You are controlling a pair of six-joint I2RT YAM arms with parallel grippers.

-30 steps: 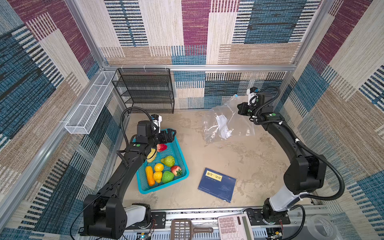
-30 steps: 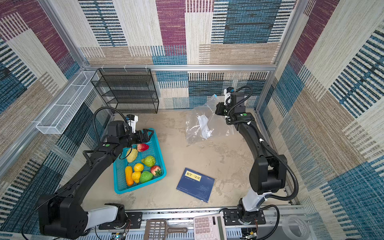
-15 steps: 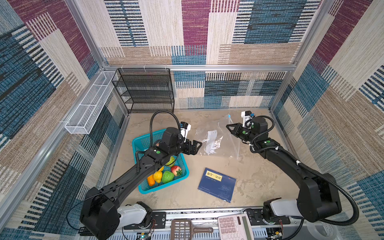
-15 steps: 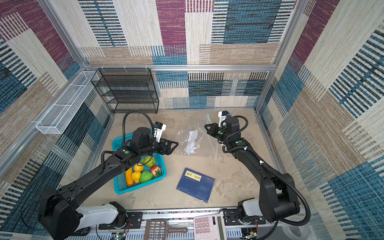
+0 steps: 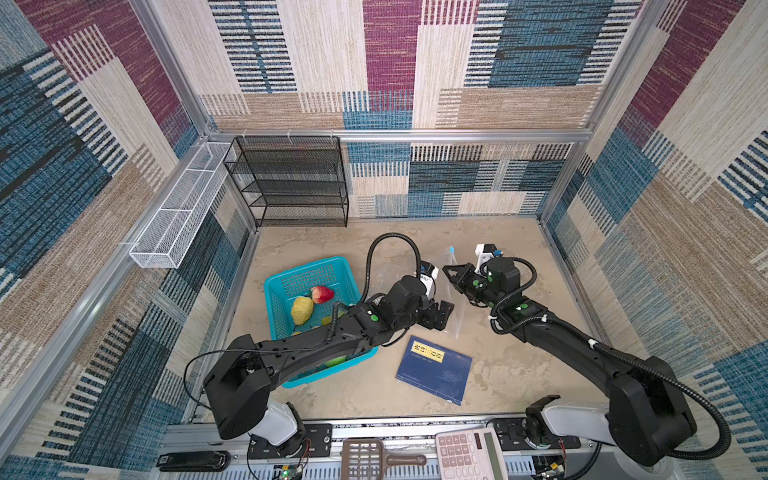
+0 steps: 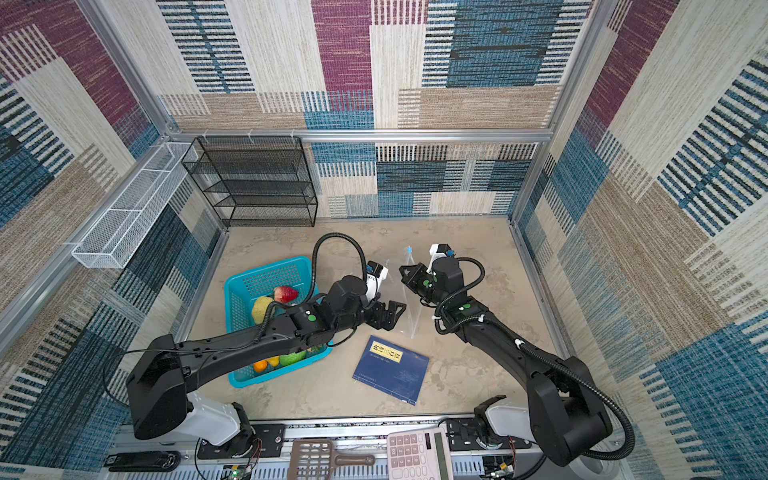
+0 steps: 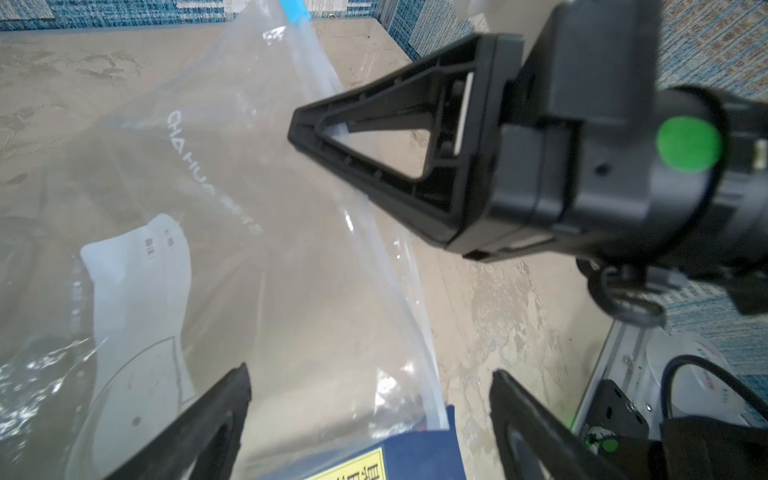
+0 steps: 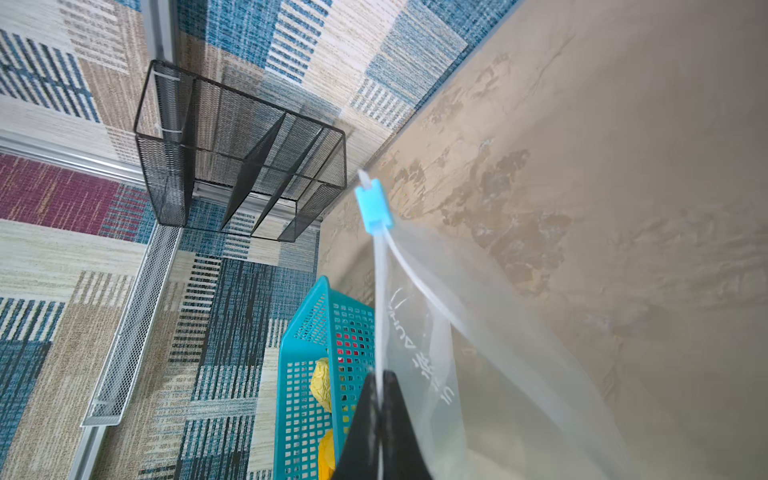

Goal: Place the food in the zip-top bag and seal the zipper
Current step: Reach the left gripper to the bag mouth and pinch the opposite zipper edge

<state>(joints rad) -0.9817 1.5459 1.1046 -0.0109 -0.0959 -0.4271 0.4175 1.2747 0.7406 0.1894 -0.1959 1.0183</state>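
The clear zip-top bag [image 7: 249, 249] hangs near the table's middle, faint in both top views [image 5: 454, 307]. My right gripper [image 8: 380, 376] is shut on the zipper strip [image 8: 379, 291] along its mouth, below the light-blue slider [image 8: 372, 205], which also shows in a top view [image 5: 451, 250]. My left gripper [image 7: 372, 382] stands open, with the bag's lower corner between its fingers and untouched; a top view shows it beside the bag [image 5: 442, 318]. The food lies in the teal basket [image 5: 307, 270]: a red strawberry [image 5: 322, 294], a bumpy yellow piece [image 5: 302, 309], and green [image 6: 293, 358] and orange [image 6: 260, 365] pieces partly under my left arm.
A blue book [image 5: 434, 368] lies just in front of the bag. A black mesh shelf [image 5: 291, 183] stands at the back left and a white wire tray [image 5: 178, 216] hangs on the left wall. A calculator [image 5: 469, 455] and a scoop [image 5: 365, 457] sit at the front rail.
My right gripper has brought the bag from the back right down toward the middle. My left arm has swung from over the basket rightward to the bag, staying open.
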